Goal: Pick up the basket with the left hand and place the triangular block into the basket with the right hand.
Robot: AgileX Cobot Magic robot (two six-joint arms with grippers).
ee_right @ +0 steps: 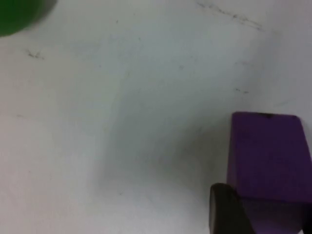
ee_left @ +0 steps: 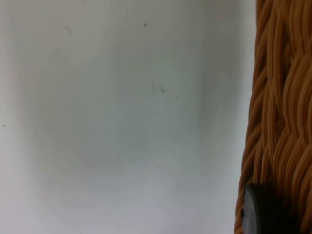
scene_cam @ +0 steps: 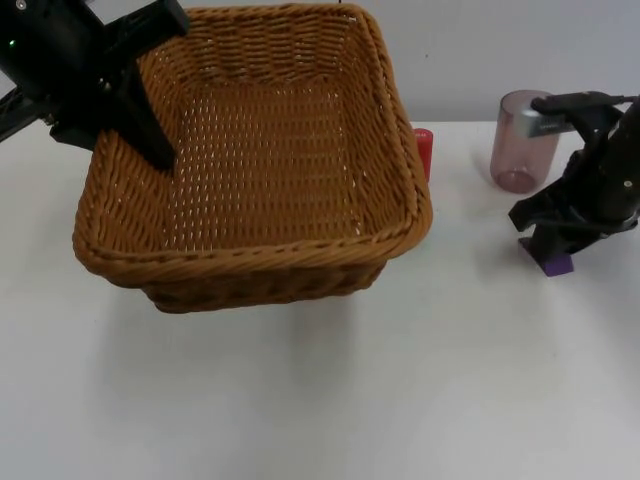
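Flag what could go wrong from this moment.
The left gripper holds the basket by one rim edge only, so it may tilt or slip. The right gripper is down at the purple block; the pink cup stands close behind that arm and could get knocked.

A translucent pink cup [scene_cam: 522, 140] stands upright on the white bench [scene_cam: 320, 400], near the grey partition wall [scene_cam: 500, 50]. A red object [scene_cam: 424, 150] stands well apart from the cup, also near the wall. A green object [ee_right: 17, 14] lies on the bench.
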